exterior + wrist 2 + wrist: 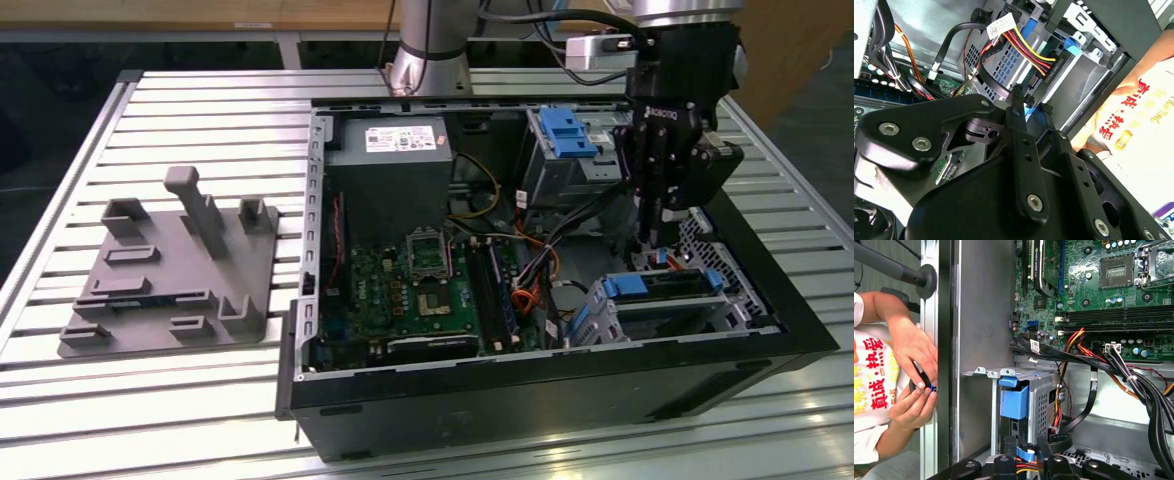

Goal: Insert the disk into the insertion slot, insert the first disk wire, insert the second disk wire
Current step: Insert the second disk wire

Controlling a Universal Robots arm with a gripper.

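Standing upright at the far side on arm (430, 45); pointing gripper (651, 248) down at a slant at the exterior view's right, black fingers (1020, 135) drawn nearly together.

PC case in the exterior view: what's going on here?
The robot arm's hand hangs inside the open PC case, just above the small perforated drive cage at the exterior view's right. The blue-framed disk appears to sit in that cage already. Red and yellow wires run close by. In the first wrist view a person's hands hold a small dark object just outside the case wall.
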